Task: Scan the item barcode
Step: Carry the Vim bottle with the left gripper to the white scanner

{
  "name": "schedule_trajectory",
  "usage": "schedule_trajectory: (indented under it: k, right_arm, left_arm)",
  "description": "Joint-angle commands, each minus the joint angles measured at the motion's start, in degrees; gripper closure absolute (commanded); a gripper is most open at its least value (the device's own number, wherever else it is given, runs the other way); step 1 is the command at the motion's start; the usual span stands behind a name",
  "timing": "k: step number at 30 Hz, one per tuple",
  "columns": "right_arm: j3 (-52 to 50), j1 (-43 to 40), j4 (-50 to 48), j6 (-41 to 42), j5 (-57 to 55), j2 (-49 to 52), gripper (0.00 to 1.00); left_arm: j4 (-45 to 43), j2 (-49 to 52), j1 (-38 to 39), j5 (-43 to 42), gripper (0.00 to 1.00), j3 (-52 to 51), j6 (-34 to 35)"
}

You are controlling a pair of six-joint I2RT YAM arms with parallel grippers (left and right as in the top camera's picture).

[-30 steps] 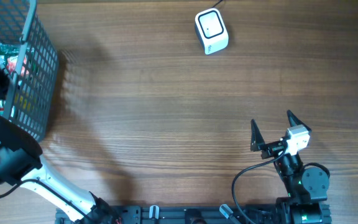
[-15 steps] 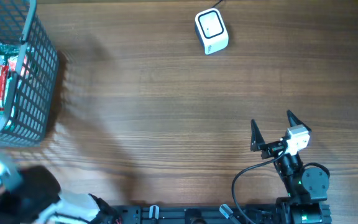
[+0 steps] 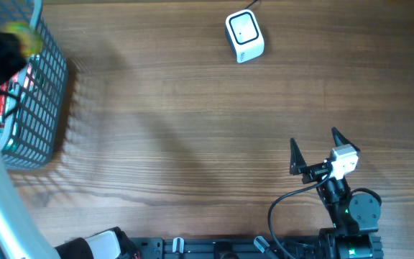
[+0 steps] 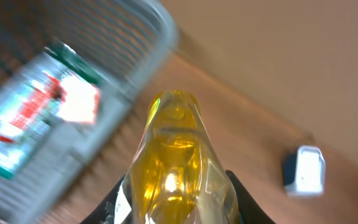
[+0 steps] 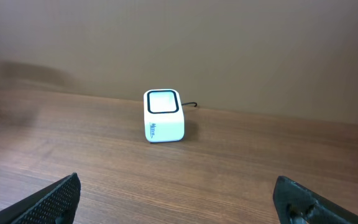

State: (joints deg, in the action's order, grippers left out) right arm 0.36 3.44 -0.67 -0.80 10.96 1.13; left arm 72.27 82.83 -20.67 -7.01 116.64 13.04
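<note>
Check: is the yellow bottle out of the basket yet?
Out: the left gripper holds the yellow bottle lifted above the basket.

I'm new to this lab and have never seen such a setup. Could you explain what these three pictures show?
These are two robot arms at a wooden table. One picture looks down from above; the other two come from a camera on each wrist. On the table stand a small white scanner and a plastic basket with a packet inside. The left gripper grips a yellow bottle near the basket. The right gripper is open and empty, pointing toward the scanner.
</note>
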Motion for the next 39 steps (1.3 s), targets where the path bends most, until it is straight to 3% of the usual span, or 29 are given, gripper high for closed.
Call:
schedule_trajectory:
  k: [1, 4, 8, 14, 17, 25, 39]
  right_arm:
    - [-0.1, 0.1, -0.2, -0.7, 0.5, -0.3, 0.00]
    - [-0.1, 0.1, -0.2, -0.7, 0.5, -0.3, 0.00]
    - [-0.1, 0.1, -0.2, -0.7, 0.5, -0.3, 0.00]
    - [-0.1, 0.1, -0.2, -0.7, 0.5, -0.3, 0.00]
    - [-0.1, 0.1, -0.2, -0.7, 0.5, -0.3, 0.00]
    - [-0.1, 0.1, -0.2, -0.7, 0.5, -0.3, 0.00]
    - [-0.1, 0.1, -0.2, -0.7, 0.5, -0.3, 0.00]
  left_arm:
    - [5.6, 0.2, 12.1, -0.9, 0.86, 0.7, 2.6]
    - [10.5, 2.2, 20.8, -0.8, 0.88, 0.6, 3.3]
    - [13.1, 6.2, 32.4, 2.3, 0.89, 0.6, 12.9]
    - [11.1, 15.0, 49.0, 11.3, 0.89, 0.5, 20.9]
    - [5.4, 21.5, 56.6, 12.1, 0.91, 0.5, 21.1]
    - [-2.1, 34.4, 64.0, 12.1, 0.93, 0.5, 23.5]
    - [-9.0, 42.7, 68.5, 12.1, 0.92, 0.5, 23.8]
